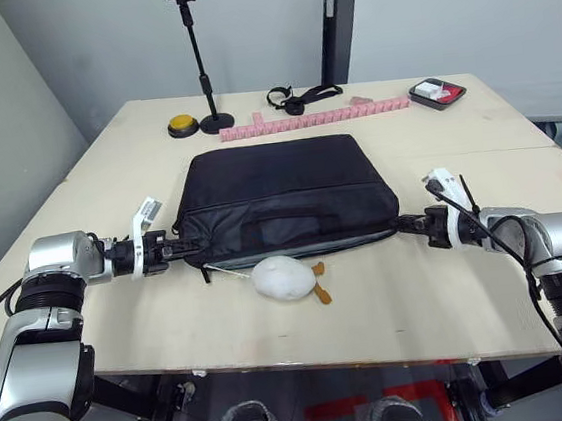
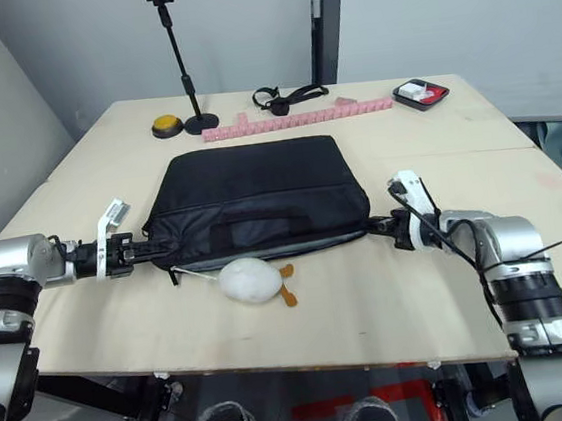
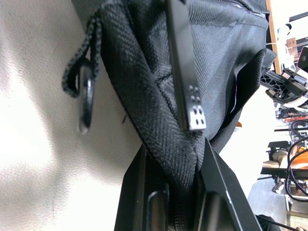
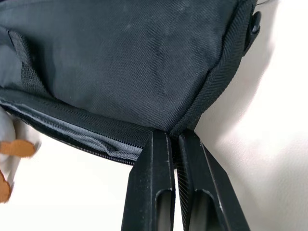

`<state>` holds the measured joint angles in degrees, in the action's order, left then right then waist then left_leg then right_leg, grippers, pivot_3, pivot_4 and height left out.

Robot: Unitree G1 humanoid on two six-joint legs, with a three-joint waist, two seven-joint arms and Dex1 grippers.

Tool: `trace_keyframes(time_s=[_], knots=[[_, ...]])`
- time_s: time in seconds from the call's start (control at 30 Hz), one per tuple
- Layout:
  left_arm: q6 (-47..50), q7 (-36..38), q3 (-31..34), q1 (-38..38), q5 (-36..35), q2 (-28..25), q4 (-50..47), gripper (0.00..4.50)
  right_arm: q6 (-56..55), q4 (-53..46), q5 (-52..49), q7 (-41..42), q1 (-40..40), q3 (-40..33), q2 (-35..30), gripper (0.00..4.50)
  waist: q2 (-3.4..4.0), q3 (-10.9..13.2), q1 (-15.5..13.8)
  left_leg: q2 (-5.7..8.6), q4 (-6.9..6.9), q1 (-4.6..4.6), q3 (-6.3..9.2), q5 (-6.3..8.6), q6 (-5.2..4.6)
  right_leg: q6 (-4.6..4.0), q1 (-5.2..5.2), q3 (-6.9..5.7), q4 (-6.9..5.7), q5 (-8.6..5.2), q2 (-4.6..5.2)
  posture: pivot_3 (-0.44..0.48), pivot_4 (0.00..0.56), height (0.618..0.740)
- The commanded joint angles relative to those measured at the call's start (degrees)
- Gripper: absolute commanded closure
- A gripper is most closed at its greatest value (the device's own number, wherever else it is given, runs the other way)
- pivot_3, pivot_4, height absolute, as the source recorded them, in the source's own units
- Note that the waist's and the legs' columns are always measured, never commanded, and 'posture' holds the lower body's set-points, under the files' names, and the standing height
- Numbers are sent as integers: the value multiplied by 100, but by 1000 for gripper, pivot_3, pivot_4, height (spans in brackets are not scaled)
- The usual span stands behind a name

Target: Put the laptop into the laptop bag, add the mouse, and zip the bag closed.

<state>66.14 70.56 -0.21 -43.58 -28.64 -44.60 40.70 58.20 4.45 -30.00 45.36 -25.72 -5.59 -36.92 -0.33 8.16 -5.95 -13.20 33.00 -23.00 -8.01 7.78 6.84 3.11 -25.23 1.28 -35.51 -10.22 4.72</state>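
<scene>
Head view: laptop bag between grippers.

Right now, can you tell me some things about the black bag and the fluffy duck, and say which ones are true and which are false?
1. The left hand pinches a corner of the laptop bag. True.
2. The right hand is open and away from the bag. False: it is shut on the bag's other corner.
3. The toy duck sits on top of the bag. False: it lies on the table beside the bag's near edge.
4. A yellow button sits at the table's far side. True.
</scene>
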Motion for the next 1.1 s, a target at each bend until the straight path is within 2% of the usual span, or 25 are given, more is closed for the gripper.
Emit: trace_keyframes(time_s=[0.03,0.17,0.33,0.47,0.53,0.6,0.8,0.87,0.9,1.0,1.1], knots=[[-31,295,21,-110,-87,-84,-298,4500,25,-1221,-378,716,299,453,-280,4470,0,2,-16,0,-7,-1,0,0,0,0,0,0,8,0,0,0,150,739],[-107,433,-85,-110,17,-188,-266,4500,-179,-1996,-359,1111,755,754,-692,4470,1,3,-27,-3,-25,-2,2,0,3,1,3,-2,30,0,-4,0,150,739],[-412,752,-237,-241,357,-536,160,4500,-188,-1741,-156,924,631,848,-584,4470,1,3,39,-3,-25,9,-6,0,5,1,3,2,20,0,-3,0,150,739],[-642,1084,-438,-179,564,-600,271,4500,-268,-1582,-48,891,562,883,-544,4470,1,3,53,-6,-24,13,-6,-1,8,1,2,5,15,0,-5,0,150,739],[-828,981,-486,-123,727,-545,353,4500,-286,-1592,-41,933,566,917,-569,4470,1,3,48,-6,-24,13,-6,-1,8,1,4,4,16,0,-5,0,150,739],[-1015,746,-394,-192,851,-465,621,3480,-327,-1648,-34,1005,589,968,-622,4500,2,3,46,-5,-24,13,-5,-1,8,1,4,3,15,0,-5,0,150,739],[-1173,543,-127,-488,877,-420,1012,1332,-317,-1542,-78,1085,541,924,-687,4500,1,2,18,-5,-8,20,-4,-1,7,1,12,6,0,0,-3,0,150,739],[-1187,667,-113,-470,844,-507,835,577,-343,-1493,-116,1189,533,858,-755,3743,2,3,14,-3,-5,19,-4,-1,7,1,12,6,-1,0,0,0,150,739],[-1140,794,-121,-439,813,-593,732,571,-352,-1470,-129,1251,542,824,-811,3545,2,3,17,-3,-5,19,-4,-1,7,1,12,6,-1,0,0,0,150,739],[-1052,988,-102,-404,816,-861,599,571,-420,-1471,-189,1487,600,685,-1033,2388,2,3,34,-6,-6,16,-4,-1,7,1,7,5,-1,0,-1,0,150,739],[-1139,1175,-143,-346,886,-1169,425,571,-483,-1360,-234,1676,623,465,-1346,1414,2,3,42,-7,-9,14,-4,0,8,0,3,5,1,0,-3,0,150,739]])
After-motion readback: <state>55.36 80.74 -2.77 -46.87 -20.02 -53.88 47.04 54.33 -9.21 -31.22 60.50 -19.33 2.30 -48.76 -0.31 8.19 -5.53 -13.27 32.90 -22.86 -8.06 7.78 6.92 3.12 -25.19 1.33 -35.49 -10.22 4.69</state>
